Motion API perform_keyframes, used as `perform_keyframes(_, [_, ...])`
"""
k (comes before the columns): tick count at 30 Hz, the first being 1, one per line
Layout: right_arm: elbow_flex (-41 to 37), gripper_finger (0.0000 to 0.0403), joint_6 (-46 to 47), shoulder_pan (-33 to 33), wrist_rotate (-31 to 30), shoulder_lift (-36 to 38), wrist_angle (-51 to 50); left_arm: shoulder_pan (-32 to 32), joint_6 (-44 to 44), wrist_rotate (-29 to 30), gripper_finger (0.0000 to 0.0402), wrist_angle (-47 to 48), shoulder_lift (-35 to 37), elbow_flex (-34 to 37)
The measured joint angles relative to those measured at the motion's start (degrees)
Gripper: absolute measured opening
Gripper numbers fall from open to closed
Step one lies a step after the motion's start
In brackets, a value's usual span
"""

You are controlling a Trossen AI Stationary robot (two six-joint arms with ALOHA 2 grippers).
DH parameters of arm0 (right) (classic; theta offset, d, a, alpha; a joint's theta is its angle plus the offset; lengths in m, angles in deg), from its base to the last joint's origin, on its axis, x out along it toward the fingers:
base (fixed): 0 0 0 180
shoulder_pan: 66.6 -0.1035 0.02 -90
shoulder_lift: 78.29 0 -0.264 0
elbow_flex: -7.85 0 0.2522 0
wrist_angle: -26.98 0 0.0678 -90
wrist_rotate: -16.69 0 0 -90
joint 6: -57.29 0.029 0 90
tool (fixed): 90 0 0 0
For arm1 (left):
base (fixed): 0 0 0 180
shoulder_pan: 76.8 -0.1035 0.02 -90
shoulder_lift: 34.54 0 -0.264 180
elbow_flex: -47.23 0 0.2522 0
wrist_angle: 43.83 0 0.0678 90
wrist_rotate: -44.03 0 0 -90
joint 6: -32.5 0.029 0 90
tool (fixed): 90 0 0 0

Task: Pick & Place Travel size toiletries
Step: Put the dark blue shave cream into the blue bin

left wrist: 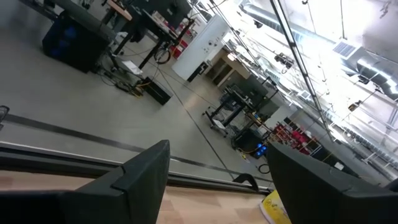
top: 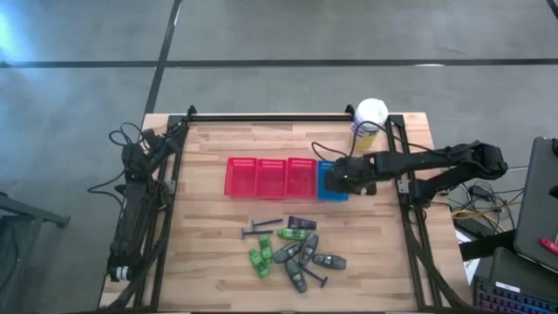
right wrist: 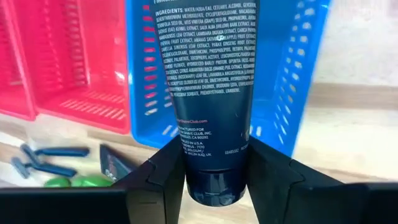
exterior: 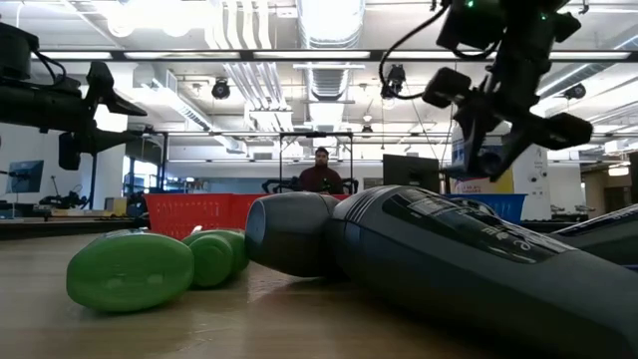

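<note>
My right gripper is opening on a dark grey tube, releasing it over the blue basket beside the three red baskets. The other toiletries lie clustered on the table — close together. My left gripper waits at the table's left edge, fingers spread.

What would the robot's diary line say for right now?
right gripper: releasing dark tube, over blue basket | left gripper: open, waiting at table edge
</note>
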Motion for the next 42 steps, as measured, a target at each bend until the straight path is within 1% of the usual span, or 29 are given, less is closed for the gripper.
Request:
perform_keyframes(4, [-0.6, 0.0136, 3.4, -0.1, -0.8, 0.1, 0.1, 0.0, 0.1, 0.0, 0.0273, -0.1, 0.0, 0.0])
perform_keyframes(6, [-0.7, 0.0143, 4.2, -0.1, -3.1, 0.0, 0.3, 0.0, 0.1, 0.0, 0.0273, -0.2, 0.0, 0.0])
perform_keyframes(8, [-0.6, 0.0157, 4.2, 0.0, -4.6, -0.2, 0.6, 0.2, 0.1, 0.0, 0.0273, -0.3, 0.0, 0.0])
perform_keyframes(15, [-0.5, 0.0228, 1.4, 0.1, -4.2, -1.4, 1.6, 0.3, -0.5, 0.1, 0.0273, -1.5, 0.0, 0.1])
perform_keyframes(18, [1.2, 0.0259, -2.9, -1.0, -4.3, -1.1, 1.4, 0.3, -0.8, 0.1, 0.0273, -1.6, 0.0, 0.1])
perform_keyframes(20, [3.2, 0.0275, -7.6, -2.9, -4.5, -0.9, 1.3, 0.3, -0.5, 0.1, 0.0273, -1.7, 0.0, 0.1])
perform_keyframes(23, [6.7, 0.0289, -14.5, -6.1, -2.7, -2.0, 1.0, 0.3, 0.2, 0.1, 0.0273, -1.9, 0.0, 0.1])
perform_keyframes(26, [10.5, 0.029, -27.0, -9.9, 1.5, -6.3, 1.5, 0.3, 0.2, 0.1, 0.0273, -1.9, 0.0, 0.1])
perform_keyframes(30, [16.5, 0.0274, -46.6, -14.8, 3.1, -15.4, -0.2, 0.3, 0.3, 0.4, 0.0273, -1.9, -0.1, 0.1])
perform_keyframes(31, [18.6, 0.0268, -48.3, -15.4, 3.1, -17.7, -1.5, 0.3, 0.3, 0.4, 0.0273, -1.9, 0.0, 0.1])
perform_keyframes(34, [24.9, 0.0248, -49.3, -16.1, 2.8, -24.2, -7.9, 0.3, 0.3, 0.4, 0.0273, -1.9, -0.1, 0.1])
perform_keyframes(35, [26.6, 0.0242, -51.4, -16.5, 2.5, -26.0, -9.2, 0.3, 0.3, 0.4, 0.0273, -1.9, -0.1, 0.1])
perform_keyframes(39, [31.9, 0.0226, -59.6, -18.0, -1.7, -31.4, -10.7, 0.3, 0.3, 0.4, 0.0273, -1.9, -0.1, 0.1])
perform_keyframes(42, [33.2, 0.0222, -62.1, -18.0, -2.1, -34.3, -10.6, 0.3, 0.3, 0.4, 0.0273, -1.9, -0.1, 0.1])
